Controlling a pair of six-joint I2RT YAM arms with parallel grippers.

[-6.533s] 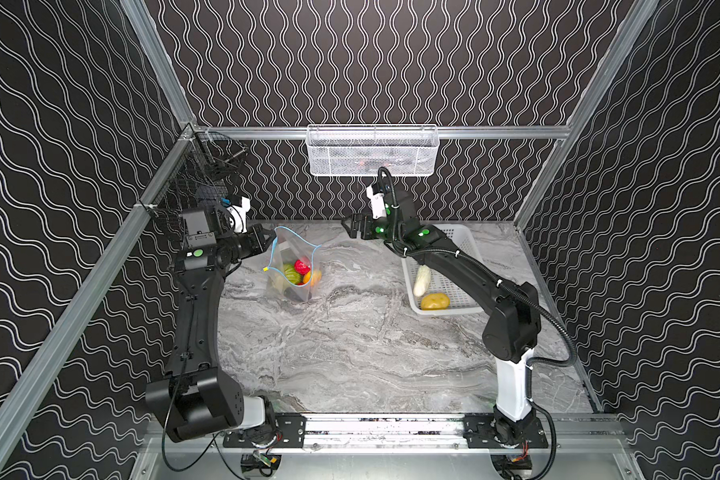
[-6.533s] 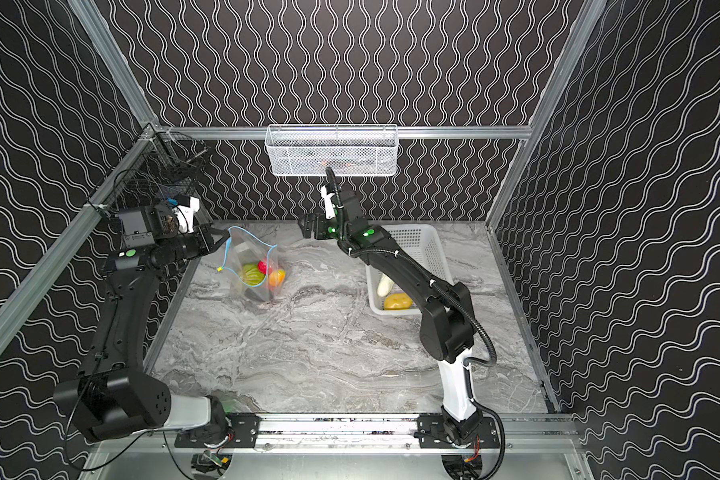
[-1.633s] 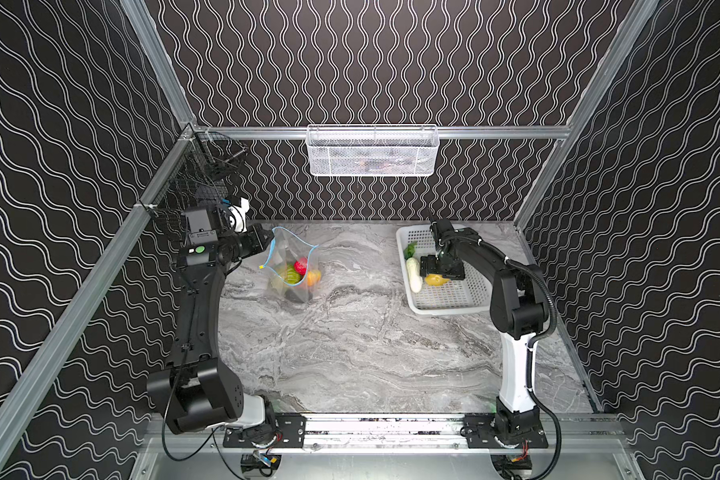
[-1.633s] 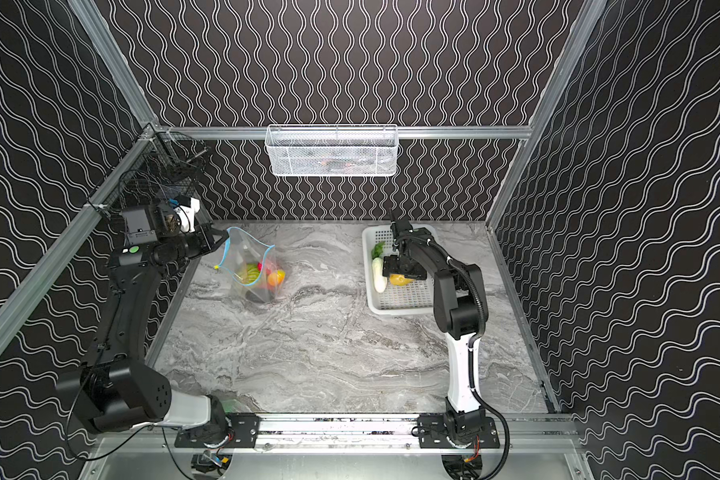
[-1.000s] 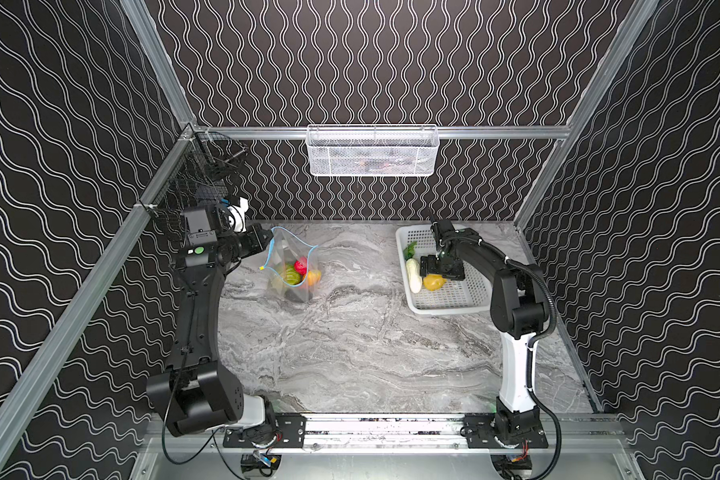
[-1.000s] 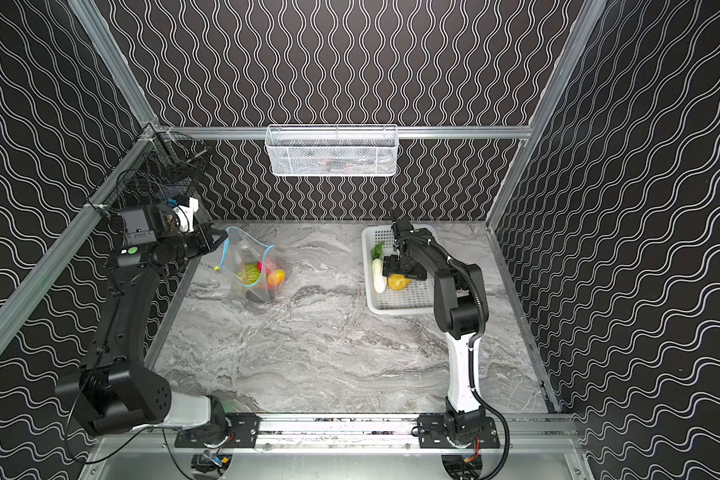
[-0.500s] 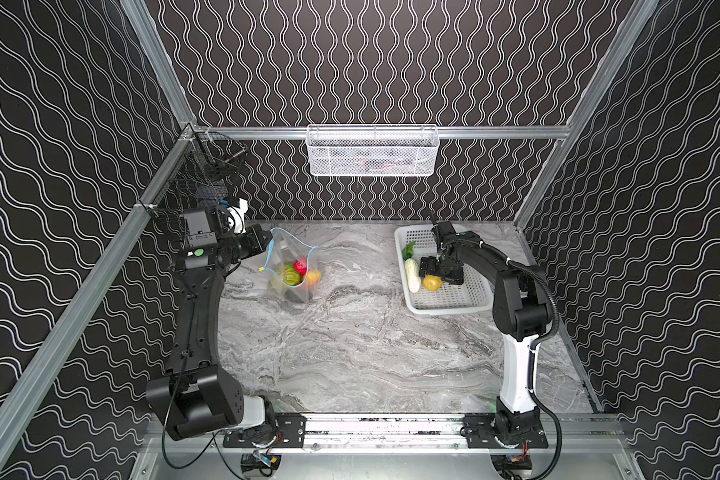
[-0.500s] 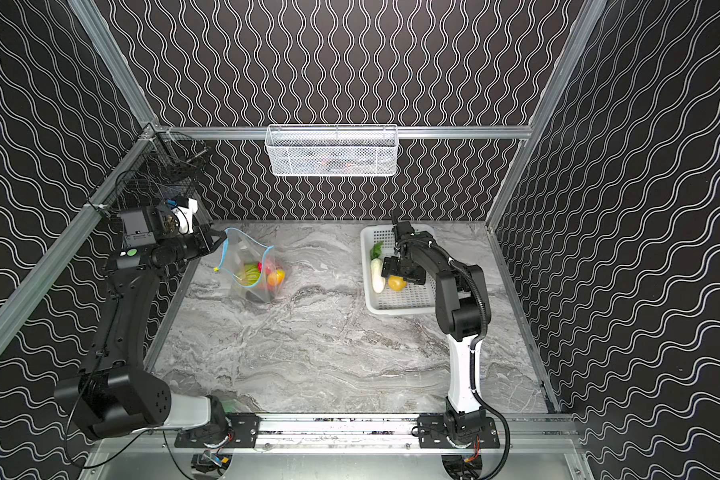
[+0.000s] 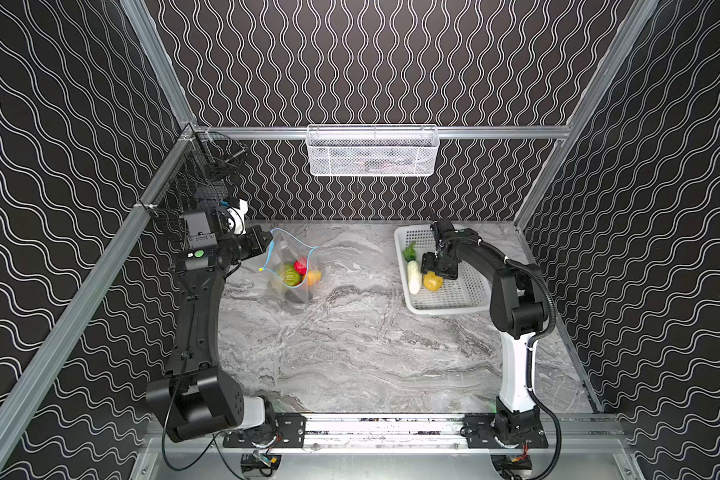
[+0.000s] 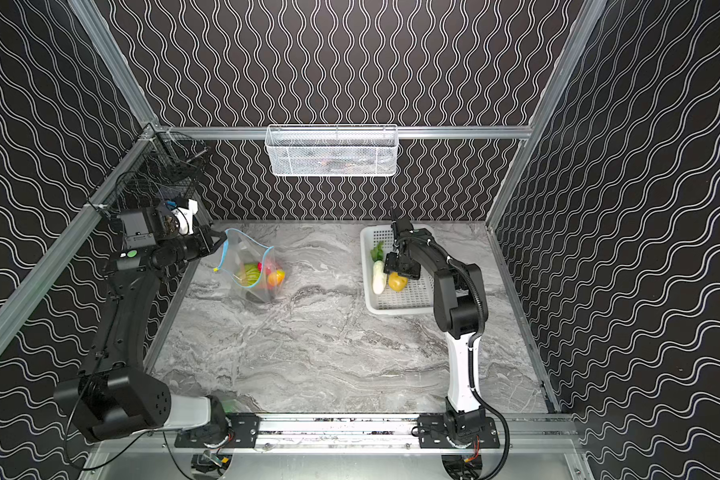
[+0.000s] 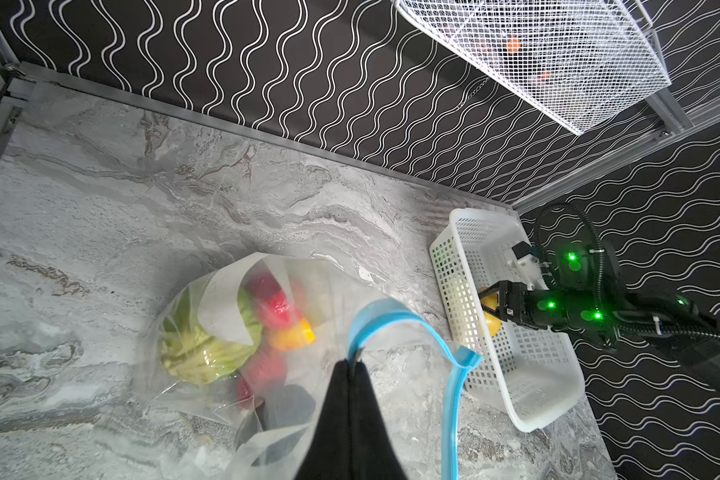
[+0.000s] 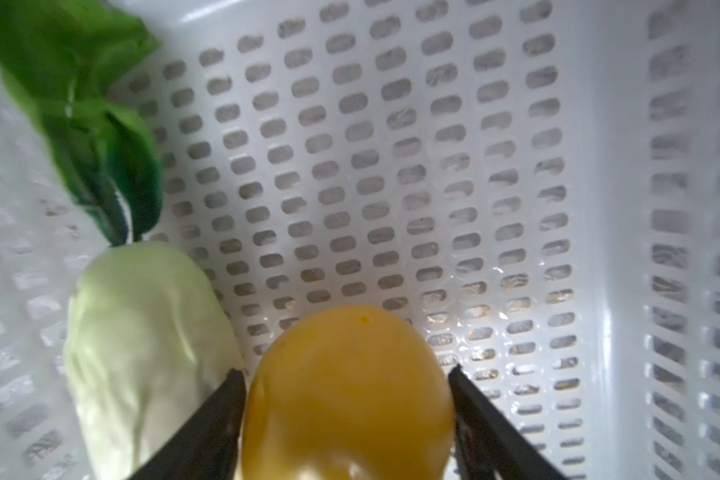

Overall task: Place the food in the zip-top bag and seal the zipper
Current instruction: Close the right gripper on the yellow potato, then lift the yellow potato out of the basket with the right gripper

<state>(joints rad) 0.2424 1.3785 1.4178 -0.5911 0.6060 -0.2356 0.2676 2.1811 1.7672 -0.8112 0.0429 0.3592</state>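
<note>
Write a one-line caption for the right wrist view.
The right gripper brackets the yellow potato in the white basket, white radish alongside.

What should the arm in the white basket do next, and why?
Probably close the right gripper on the yellow potato-like food: its fingers flank it in the basket without clearly pinching, while the left gripper holds the zip-top bag open.

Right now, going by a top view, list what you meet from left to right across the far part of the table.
left gripper → zip-top bag → white radish → yellow potato-like food
</note>
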